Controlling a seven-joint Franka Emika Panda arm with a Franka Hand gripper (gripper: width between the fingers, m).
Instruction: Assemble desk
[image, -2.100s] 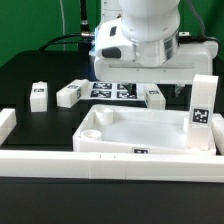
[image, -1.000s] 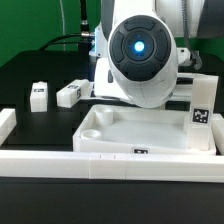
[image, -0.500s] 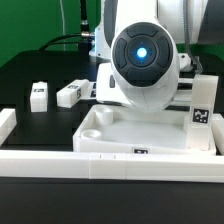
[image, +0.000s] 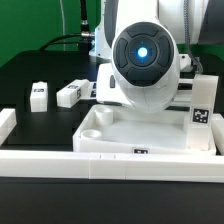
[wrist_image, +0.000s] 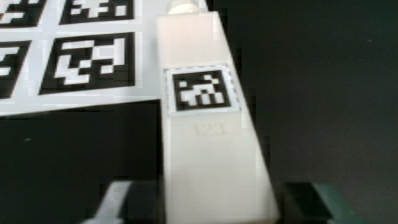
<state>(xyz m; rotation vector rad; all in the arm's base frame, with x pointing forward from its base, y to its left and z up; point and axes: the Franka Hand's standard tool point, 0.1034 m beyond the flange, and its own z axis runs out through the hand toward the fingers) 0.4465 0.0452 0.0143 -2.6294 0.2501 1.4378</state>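
Observation:
In the wrist view a long white desk leg (wrist_image: 210, 110) with a black-white tag lies on the black table, running lengthwise between my fingers. My gripper (wrist_image: 210, 203) is closing on the leg, its dark pads (wrist_image: 143, 203) beside both long sides. In the exterior view the arm's round body (image: 142, 60) hides the gripper and this leg. The white tray-like tabletop (image: 150, 132) lies in front of the arm. Two small legs (image: 38, 95) (image: 69, 94) lie at the exterior view's left. Another tagged leg (image: 203, 108) stands upright at the tabletop's right corner.
The marker board (wrist_image: 68, 50) lies flat beside the leg between my fingers. A long white border rail (image: 110, 162) runs along the front, with a short white block (image: 6, 124) at the exterior view's left. Green backdrop and cables are behind the arm.
Since two seconds ago the arm has dropped and tilted toward the camera, covering the marker board and the leg beside it. Over the last half second the exterior view shows no movement.

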